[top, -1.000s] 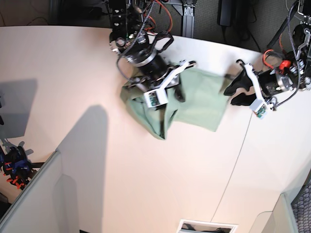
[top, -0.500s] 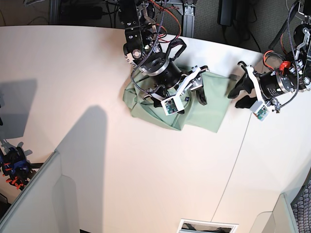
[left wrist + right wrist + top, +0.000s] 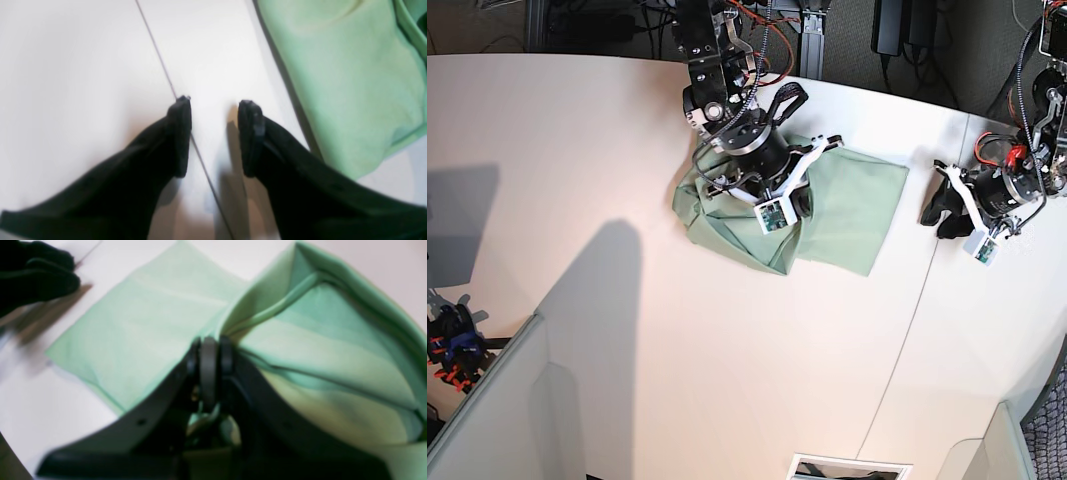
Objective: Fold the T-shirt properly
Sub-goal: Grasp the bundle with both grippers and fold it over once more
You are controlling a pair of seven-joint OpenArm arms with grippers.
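The pale mint-green T-shirt (image 3: 852, 205) lies on the white table, flat on its right part and bunched on its left (image 3: 717, 215). My right gripper (image 3: 810, 180) sits over the shirt's middle. In the right wrist view it (image 3: 208, 353) is shut on a raised fold of the T-shirt (image 3: 300, 350), with a flat layer (image 3: 133, 330) beyond it. My left gripper (image 3: 942, 205) is open and empty, just right of the shirt's right edge. In the left wrist view it (image 3: 215, 113) hovers over the bare table, with the shirt (image 3: 350, 83) to its right.
A thin seam (image 3: 917, 300) runs down the table (image 3: 627, 150) under the left gripper. A grey partition (image 3: 497, 400) stands at the lower left, with clamps (image 3: 452, 345) beside it. Cables and arm bases (image 3: 727, 30) line the back edge. A slot (image 3: 847, 467) is at the front edge.
My right gripper swung right over the shirt with the fabric, then drew back a little. My left gripper pulled away to the right, off the shirt's edge.
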